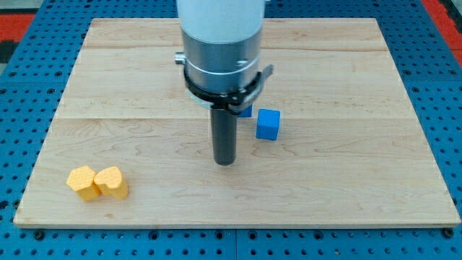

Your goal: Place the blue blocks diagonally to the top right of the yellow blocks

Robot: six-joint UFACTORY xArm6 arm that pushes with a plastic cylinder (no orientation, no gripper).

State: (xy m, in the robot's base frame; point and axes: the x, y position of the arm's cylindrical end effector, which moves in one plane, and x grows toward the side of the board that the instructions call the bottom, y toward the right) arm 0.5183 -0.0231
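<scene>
Right now my tip [225, 162] rests on the wooden tabletop [108, 79] near its middle, touching no block; it is a bare rod, so it has nothing to open, close or clamp. Just toward the view's right and slightly up sits a blue cube [268, 124], apart from the rod, one flat face toward the view's bottom edge (no long axis to speak of, being a cube). A second blue block [247, 111] shows only as a sliver behind the rod's collar, just beside the cube on its left; its shape cannot be made out. Well apart, near the tabletop's bottom-left corner, two yellow blocks touch side by side: a yellow hexagonal block [82, 181] on the left and a yellow heart-shaped block [112, 180] on the right, the pair running roughly along the bottom edge.
</scene>
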